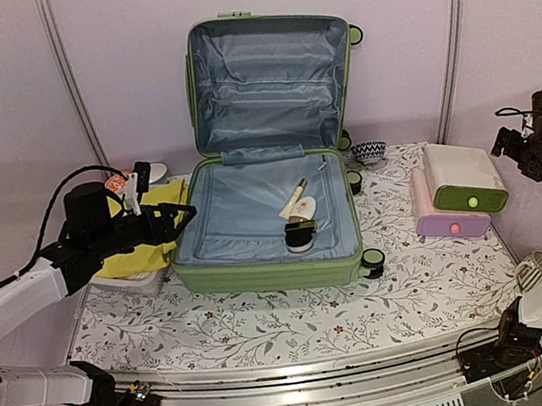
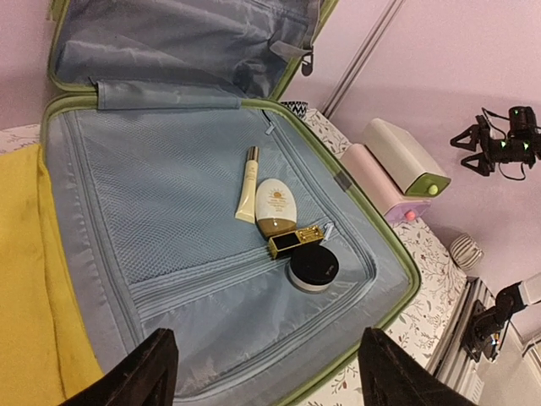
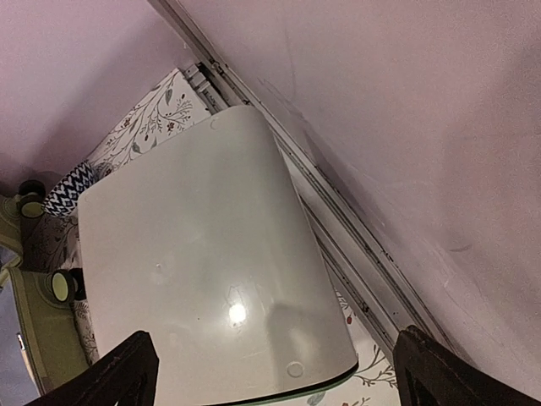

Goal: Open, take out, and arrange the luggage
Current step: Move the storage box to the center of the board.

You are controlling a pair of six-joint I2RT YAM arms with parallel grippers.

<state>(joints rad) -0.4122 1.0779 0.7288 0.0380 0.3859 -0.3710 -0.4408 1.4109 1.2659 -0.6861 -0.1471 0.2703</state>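
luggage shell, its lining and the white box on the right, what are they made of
Luggage shell: likely hard moulded plastic, matt light green, ribbed wall. Lining: thin grey-blue fabric, faint sheen, wrinkles and a mesh panel. White box: probably glossy plastic; a light glints on its smooth top.

Soft, even light from overhead, all of it tinted pink-violet off the walls. From above, the luggage (image 1: 271, 272) throws only a faint shadow along its front edge, its raised lid sits in shade, and the lower corners of the frame go dark. In the left wrist view the left gripper (image 2: 262, 372) shows as blurred black silhouettes at the bottom edge, while the yellow cloth (image 2: 25, 279) glows at the left edge. In the right wrist view there's one small glare spot low on the white box (image 3: 203, 237), and the right gripper (image 3: 279, 372) is dark in both bottom corners.
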